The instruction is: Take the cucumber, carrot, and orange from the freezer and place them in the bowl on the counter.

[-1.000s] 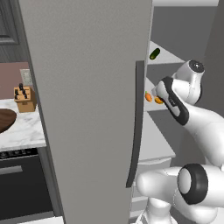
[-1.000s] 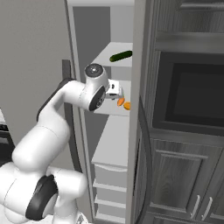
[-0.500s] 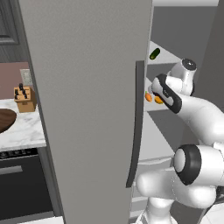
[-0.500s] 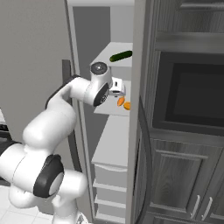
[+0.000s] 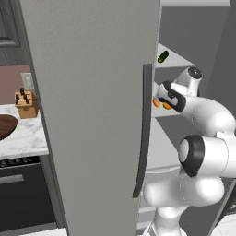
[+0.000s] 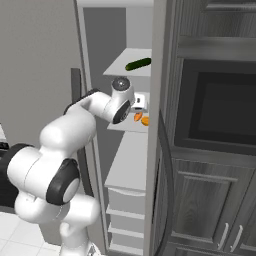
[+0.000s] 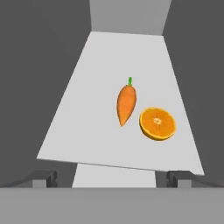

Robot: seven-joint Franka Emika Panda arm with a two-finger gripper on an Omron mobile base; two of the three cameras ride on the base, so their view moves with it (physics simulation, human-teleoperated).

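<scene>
Since the earlier frames, the arm has stretched further into the open freezer (image 6: 125,165), and the tool (image 6: 140,102) now stands closer to the middle shelf. Its jaws are spread wide and hold nothing; in the hand view the two tips sit at the lower left and lower right corners.

On that shelf lie the carrot (image 7: 126,104) and the orange (image 7: 158,123), a cut half with its face up, just beside each other but not touching. From the tool, both lie ahead and a little toward the right of the frame. The carrot's long axis runs almost straight away from the tool, green top far, point near.

One shelf higher, in the upper middle of the right base view, rests the cucumber (image 6: 138,64). At the left edge of the left base view, the bowl (image 5: 6,126) sits on the tabletop (image 5: 25,138), well apart from the freezer.
</scene>
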